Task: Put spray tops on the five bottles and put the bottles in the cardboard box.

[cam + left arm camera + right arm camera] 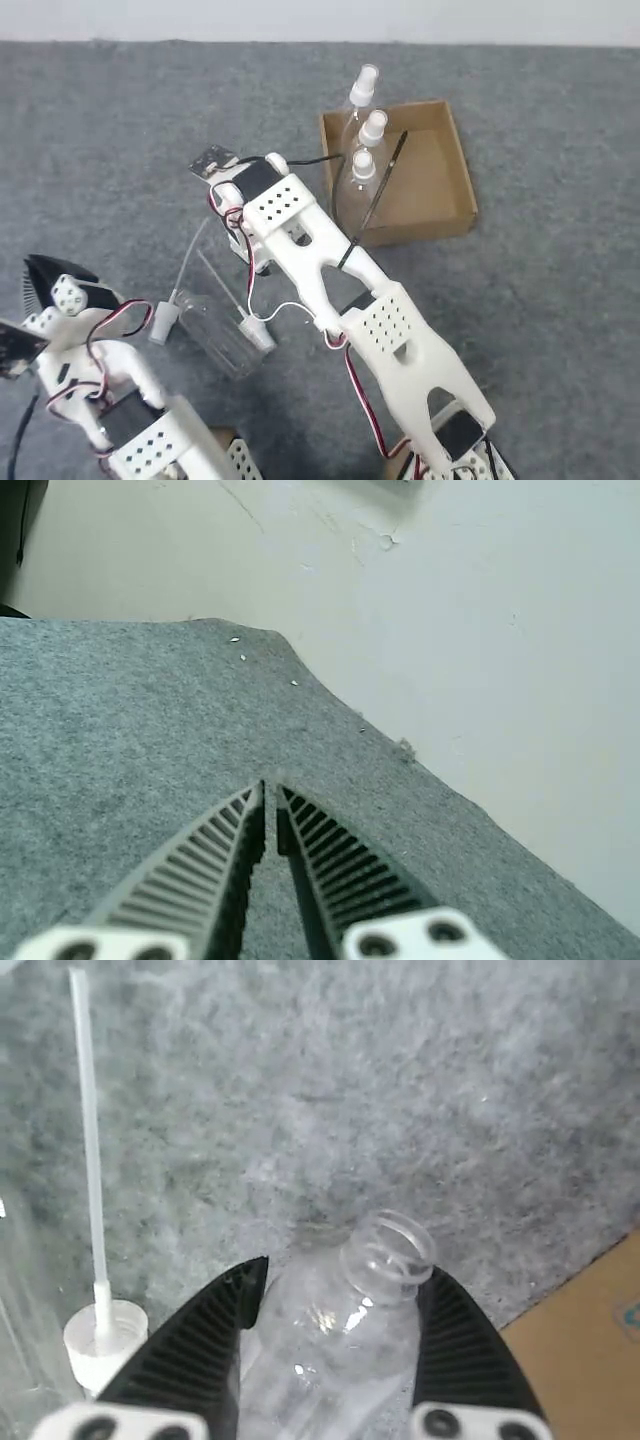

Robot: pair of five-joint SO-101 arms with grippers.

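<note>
In the right wrist view my right gripper (pixel 347 1268) is shut on a clear bottle (pixel 385 1252) whose neck is bare; a loose spray top (pixel 100 1332) with a long tube lies beside it. From above, that arm's wrist (pixel 265 200) covers the held bottle, just left of the cardboard box (pixel 440 170). Three bottles with white spray tops (pixel 372 125) stand at the box's left wall. Another clear bottle (pixel 215 335) lies on the carpet between two loose spray tops (pixel 163 322) (pixel 257 332). My left gripper (pixel 270 802) is shut and holds nothing, raised at the near left (pixel 40 270).
A thin black rod (pixel 385 185) slants across the box's left half. Grey carpet (pixel 540 300) covers the table, with open room right of the box and at the far left. A corner of the box (pixel 600 1330) lies close to the held bottle. A white wall (pixel 480 630) stands beyond the carpet's edge.
</note>
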